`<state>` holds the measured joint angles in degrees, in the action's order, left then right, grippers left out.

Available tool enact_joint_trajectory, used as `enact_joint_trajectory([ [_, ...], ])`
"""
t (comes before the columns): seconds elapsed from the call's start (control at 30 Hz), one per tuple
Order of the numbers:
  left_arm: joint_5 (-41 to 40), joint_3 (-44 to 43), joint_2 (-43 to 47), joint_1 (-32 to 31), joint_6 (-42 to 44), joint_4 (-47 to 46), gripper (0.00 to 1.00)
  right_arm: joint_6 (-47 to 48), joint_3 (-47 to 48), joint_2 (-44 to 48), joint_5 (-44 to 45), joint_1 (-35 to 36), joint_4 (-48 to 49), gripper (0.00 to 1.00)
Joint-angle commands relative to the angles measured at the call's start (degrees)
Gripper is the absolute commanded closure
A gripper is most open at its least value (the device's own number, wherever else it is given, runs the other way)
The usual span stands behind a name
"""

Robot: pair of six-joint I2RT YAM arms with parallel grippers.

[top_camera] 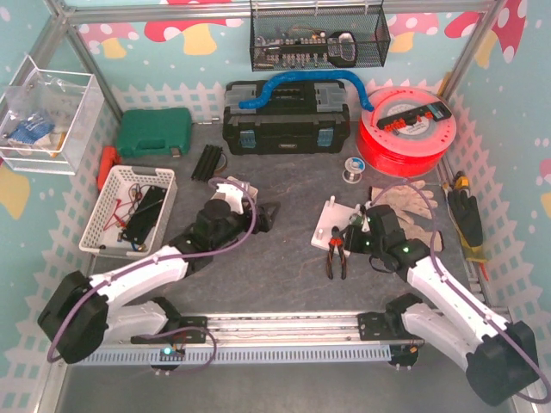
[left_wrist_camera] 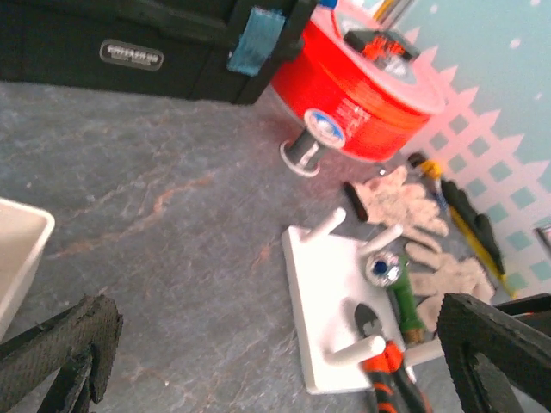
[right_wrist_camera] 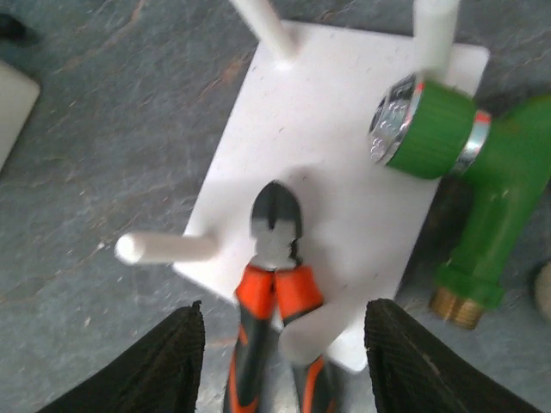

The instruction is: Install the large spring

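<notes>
My right jaws hung spread, empty, above the white peg plate (right_wrist_camera: 331,129) on the bench (top_camera: 284,271), orange pliers (right_wrist_camera: 274,258) lying across it. My left jaws gaped empty too. The large spring I couldn't locate.

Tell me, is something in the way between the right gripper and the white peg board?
Yes. Orange-handled pliers lie on the white peg board, straight ahead of the open right gripper. A green nozzle rests at one edge of the board.
</notes>
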<state>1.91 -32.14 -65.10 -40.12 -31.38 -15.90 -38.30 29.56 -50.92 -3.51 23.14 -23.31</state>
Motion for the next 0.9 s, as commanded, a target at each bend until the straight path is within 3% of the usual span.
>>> enact_joint_trajectory([
  [0.0,-6.52,0.87,-4.15,-2.72,3.36,-3.27,0.01,-5.25,-1.53,2.75,1.07,3.83,-3.45,0.50],
  [0.17,-6.82,5.10,-6.65,-3.21,7.77,-11.31,0.01,-10.31,-2.09,-0.69,6.81,8.24,-6.55,0.54],
  [0.33,-13.16,2.92,-6.18,-3.30,9.85,-5.63,0.01,-11.89,-4.27,-2.01,9.03,10.29,-4.19,0.58],
  [0.63,-14.99,3.38,-1.91,-3.43,10.10,-4.43,0.01,-12.58,-6.12,-9.72,8.31,13.51,1.73,0.57],
  [0.87,-18.77,4.28,0.02,-3.64,10.79,-4.45,0.01,-11.52,-7.55,-10.47,9.65,14.13,3.40,0.65],
])
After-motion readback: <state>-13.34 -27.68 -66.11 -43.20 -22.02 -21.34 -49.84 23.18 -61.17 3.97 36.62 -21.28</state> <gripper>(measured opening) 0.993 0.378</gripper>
